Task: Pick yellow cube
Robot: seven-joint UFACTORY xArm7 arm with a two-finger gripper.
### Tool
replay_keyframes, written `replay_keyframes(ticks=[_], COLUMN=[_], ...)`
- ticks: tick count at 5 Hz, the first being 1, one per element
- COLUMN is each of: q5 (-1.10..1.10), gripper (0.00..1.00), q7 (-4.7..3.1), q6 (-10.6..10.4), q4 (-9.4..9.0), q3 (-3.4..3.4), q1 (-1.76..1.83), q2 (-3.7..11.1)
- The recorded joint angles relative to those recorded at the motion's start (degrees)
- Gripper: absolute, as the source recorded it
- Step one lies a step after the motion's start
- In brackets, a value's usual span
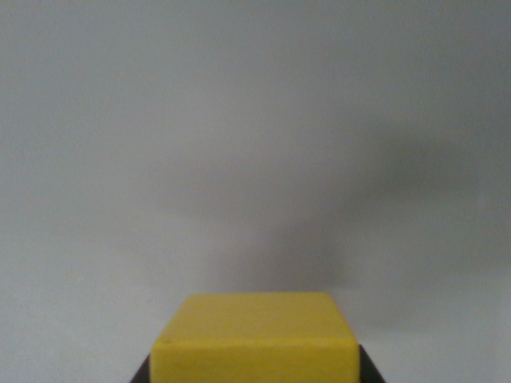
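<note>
Flanking the block at the bottom edge, two dark slivers of the gripper (255, 373) show at either lower corner, their fingers (140, 373) seemingly pinching the yellow cube (255, 339), a smooth, rounded-edged solid block, though the contact itself is cut off. The cube sits near, centred at the bottom. Beyond it spreads a plain pale grey surface (239, 120), with a soft dark shadow (319, 231) farther out, rightward.
</note>
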Motion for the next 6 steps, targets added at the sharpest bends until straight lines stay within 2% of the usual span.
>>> replay_keyframes(ticks=[1, 2, 3, 4, 5, 6], q5=[0.00, -0.16, -0.16, -0.33, -0.33, -0.51], gripper=[1.00, 1.00, 1.00, 1.00, 1.00, 1.00], q7=[0.00, 0.11, 0.11, 0.23, 0.23, 0.35], q6=[0.00, 2.14, 2.14, 4.28, 4.28, 6.65], q4=[0.00, 1.29, 1.29, 2.58, 2.58, 4.01], q3=[0.00, -0.01, -0.01, -0.01, -0.01, -0.02], q1=[0.00, 0.04, 0.04, 0.08, 0.08, 0.12], q2=[0.00, -0.86, -0.86, -1.72, -1.72, -2.67])
